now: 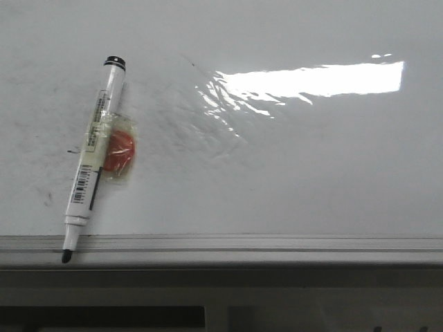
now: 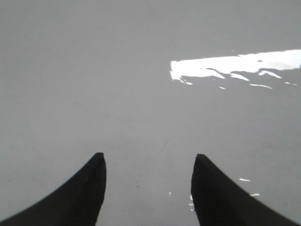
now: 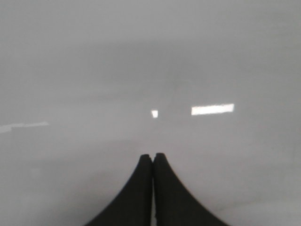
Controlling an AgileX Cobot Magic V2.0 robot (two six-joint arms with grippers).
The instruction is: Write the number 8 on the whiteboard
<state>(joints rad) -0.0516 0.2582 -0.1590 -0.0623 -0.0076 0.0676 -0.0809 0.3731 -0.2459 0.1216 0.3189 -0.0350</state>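
Note:
The whiteboard (image 1: 291, 180) fills the front view, glossy white with faint grey smudges at its left. No number 8 shows on it. A white marker (image 1: 95, 159) lies slanted on the board at the left, its uncapped black tip (image 1: 66, 256) over the grey edge rail (image 1: 242, 243) and a red disc (image 1: 120, 150) taped to its side. Neither arm shows in the front view. My left gripper (image 2: 148, 160) hangs open over bare whiteboard (image 2: 117, 84), nothing between its fingers. My right gripper (image 3: 153, 156) is shut and empty above plain board (image 3: 141, 61).
A bright wrinkled glare patch (image 1: 304, 79) lies on the board at the upper right. Below the rail is a dark table front (image 1: 208, 304).

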